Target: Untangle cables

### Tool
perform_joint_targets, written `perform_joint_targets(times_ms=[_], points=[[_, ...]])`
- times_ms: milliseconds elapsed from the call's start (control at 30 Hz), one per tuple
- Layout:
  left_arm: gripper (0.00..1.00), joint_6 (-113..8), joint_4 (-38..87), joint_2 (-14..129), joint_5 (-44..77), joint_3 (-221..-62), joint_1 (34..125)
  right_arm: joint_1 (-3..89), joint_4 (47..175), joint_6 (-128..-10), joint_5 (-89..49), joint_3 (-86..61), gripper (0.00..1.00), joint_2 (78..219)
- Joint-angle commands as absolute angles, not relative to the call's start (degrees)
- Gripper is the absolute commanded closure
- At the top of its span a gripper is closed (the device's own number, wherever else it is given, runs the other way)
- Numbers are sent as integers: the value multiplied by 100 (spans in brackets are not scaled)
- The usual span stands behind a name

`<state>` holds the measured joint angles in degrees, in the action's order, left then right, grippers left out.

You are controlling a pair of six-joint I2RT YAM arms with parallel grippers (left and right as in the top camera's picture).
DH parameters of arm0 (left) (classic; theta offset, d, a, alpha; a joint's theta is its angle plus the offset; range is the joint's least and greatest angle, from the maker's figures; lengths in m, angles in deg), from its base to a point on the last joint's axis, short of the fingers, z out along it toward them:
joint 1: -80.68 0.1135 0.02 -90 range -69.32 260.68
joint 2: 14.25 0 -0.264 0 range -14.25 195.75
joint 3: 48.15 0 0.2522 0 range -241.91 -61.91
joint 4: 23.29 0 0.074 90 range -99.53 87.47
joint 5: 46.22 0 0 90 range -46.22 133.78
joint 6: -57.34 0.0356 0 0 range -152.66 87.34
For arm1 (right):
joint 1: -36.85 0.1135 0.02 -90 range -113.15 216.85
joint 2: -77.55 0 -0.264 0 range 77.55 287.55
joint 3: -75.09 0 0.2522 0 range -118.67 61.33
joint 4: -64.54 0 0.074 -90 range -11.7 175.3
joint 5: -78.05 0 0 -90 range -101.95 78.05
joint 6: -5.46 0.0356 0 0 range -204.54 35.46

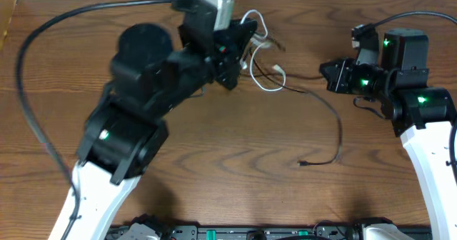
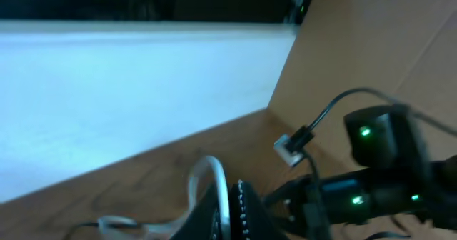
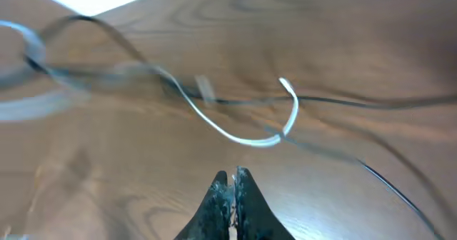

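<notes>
left gripper is pinched shut on the white cable at the tangle, and the right gripper, shut and empty, points at it from nearby, with the black cable running away toward the near side.

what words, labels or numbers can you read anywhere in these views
None can be read in any view.
The white cable, black cable and wooden table bear no print.
The right arm shows only green lights.
The small pale connector in the left wrist view is too blurred to tell.
</notes>
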<state>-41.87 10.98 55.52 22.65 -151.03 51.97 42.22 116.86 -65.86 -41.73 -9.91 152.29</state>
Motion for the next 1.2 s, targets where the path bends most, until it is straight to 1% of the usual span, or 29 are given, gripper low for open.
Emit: perform_joint_targets(times_ms=[0, 33, 67, 200, 233, 300, 433, 567, 900, 1033, 1100, 1167], points=[[92, -4402, 1020, 5544, 2241, -15119, 5199, 4220, 11378, -6899, -5154, -1020, 94, 15102], [93, -4539, 928, 5555, 2237, -15119, 5199, 4220, 11197, -6899, -5353, -1020, 89, 15080], [93, -4598, 893, 5563, 2235, -15119, 5199, 4220, 11103, -6897, -5463, -1020, 87, 15074], [93, -4952, 530, 5601, 2237, -15119, 5199, 4290, 10825, -6897, -5908, -1018, 67, 15096], [92, -4952, 388, 5605, 2237, -15119, 5199, 4338, 10836, -6899, -5904, -1018, 60, 15113], [93, -4957, 187, 5603, 2235, -15119, 5199, 4425, 10893, -6945, -5904, -1018, 54, 15163], [93, -5127, -270, 5603, 2237, -15119, 5199, 4547, 11057, -7058, -5902, -1018, 46, 15356], [92, -5280, -685, 5587, 2320, -15121, 5199, 4639, 11129, -7157, -5906, -1018, 41, 15627], [93, -5396, -1444, 5102, 3996, -15121, 5199, 4930, 11337, -7592, -5906, -1018, 38, 16549], [92, -5374, -1444, 4908, 4189, -15121, 5199, 5210, 11385, -7928, -5904, -1018, 37, 16947], [92, -5376, -1415, 4846, 4189, -15121, 5199, 5360, 11315, -8213, -5727, -1018, 36, 17174], [93, -5376, -1417, 4798, 4189, -15121, 5199, 5487, 11219, -8250, -5137, -1018, 34, 17421]])
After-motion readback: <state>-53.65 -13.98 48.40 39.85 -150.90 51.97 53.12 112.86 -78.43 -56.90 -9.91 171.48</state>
